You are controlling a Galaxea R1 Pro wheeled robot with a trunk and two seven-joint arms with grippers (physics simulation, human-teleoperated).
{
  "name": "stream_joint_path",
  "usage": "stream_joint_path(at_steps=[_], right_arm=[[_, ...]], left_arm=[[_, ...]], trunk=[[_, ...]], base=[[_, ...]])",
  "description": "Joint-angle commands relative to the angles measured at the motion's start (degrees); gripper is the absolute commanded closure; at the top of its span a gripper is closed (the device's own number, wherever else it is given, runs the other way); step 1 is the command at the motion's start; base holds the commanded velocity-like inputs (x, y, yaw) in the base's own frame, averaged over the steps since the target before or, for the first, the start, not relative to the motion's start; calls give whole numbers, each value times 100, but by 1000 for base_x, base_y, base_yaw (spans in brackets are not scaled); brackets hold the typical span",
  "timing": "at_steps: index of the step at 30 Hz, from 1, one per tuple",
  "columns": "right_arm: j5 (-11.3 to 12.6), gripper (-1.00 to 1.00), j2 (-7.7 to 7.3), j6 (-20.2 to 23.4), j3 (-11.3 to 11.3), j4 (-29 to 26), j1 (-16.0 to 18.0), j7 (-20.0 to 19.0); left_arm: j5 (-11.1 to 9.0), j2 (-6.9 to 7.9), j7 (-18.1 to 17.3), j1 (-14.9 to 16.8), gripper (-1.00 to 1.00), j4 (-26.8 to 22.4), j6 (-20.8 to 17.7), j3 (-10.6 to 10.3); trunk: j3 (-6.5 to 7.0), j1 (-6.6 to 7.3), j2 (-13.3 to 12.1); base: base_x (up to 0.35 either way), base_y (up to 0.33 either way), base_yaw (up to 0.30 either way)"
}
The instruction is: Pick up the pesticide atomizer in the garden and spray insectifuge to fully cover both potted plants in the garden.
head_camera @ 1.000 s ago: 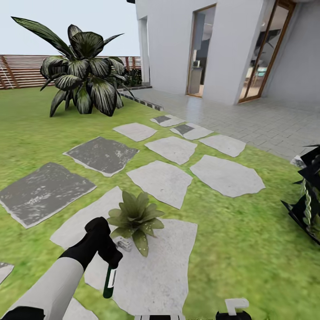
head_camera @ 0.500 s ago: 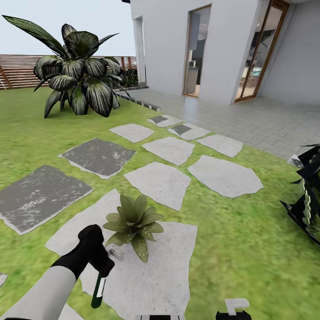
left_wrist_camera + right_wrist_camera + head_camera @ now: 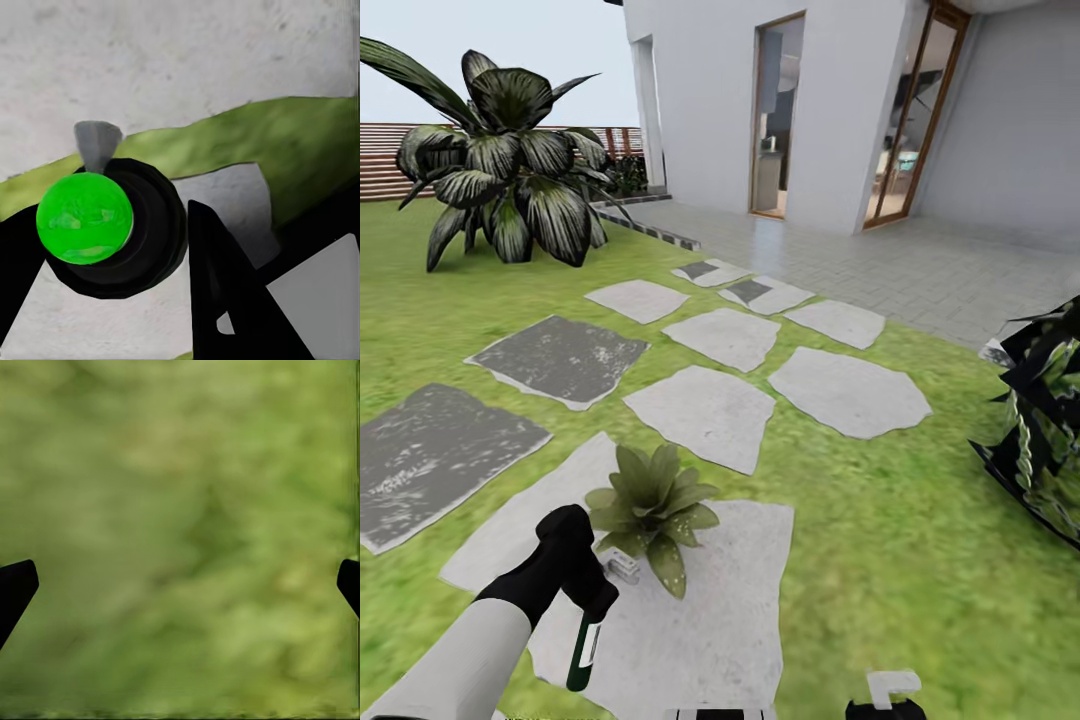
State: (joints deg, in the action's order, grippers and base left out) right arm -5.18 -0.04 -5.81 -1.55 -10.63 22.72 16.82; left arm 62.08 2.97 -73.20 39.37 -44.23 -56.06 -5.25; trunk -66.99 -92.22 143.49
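Left gripper (image 3: 592,600) jaws are clamped on the pesticide atomizer (image 3: 582,650), bottle hanging down over a pale stepping stone (image 3: 700,620), right beside a potted plant (image 3: 648,505). Label's too blurry to read. Left wrist view looks down the bottle's bright green end (image 3: 85,217). Right gripper (image 3: 180,585) jaws are spread wide over blurry grass (image 3: 180,495), gripping nothing.
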Motion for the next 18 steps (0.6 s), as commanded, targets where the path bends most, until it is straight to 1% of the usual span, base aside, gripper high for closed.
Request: stream_joint_path(at_steps=[1,5,7,10,13,18], right_arm=[[-53,-100,2,1,-14,8,5,32],[-53,-100,4,1,-12,8,5,32],[-53,-100,3,1,-12,8,5,32],[-53,-100,-3,-4,-18,8,5,32],[-53,-100,-12,-7,-20,10,5,32],[-53,-100,-14,-8,-21,15,5,31]], left_arm=[[48,3,-55,2,100,-13,-44,-21],[49,14,-54,14,100,-18,-56,-20],[49,25,-54,27,100,-22,-63,-20],[49,37,-55,51,100,-24,-70,-20],[48,43,-67,76,100,-24,-69,-20],[15,53,-75,102,100,-30,-67,-20]], trunk=[[-5,4,2],[-5,4,2],[-5,4,2],[-5,4,2],[-5,4,2],[-5,4,2]], base=[[-269,93,-284],[-274,182,-242],[-198,250,-95],[-63,288,-26],[56,301,-6],[192,289,-1]])
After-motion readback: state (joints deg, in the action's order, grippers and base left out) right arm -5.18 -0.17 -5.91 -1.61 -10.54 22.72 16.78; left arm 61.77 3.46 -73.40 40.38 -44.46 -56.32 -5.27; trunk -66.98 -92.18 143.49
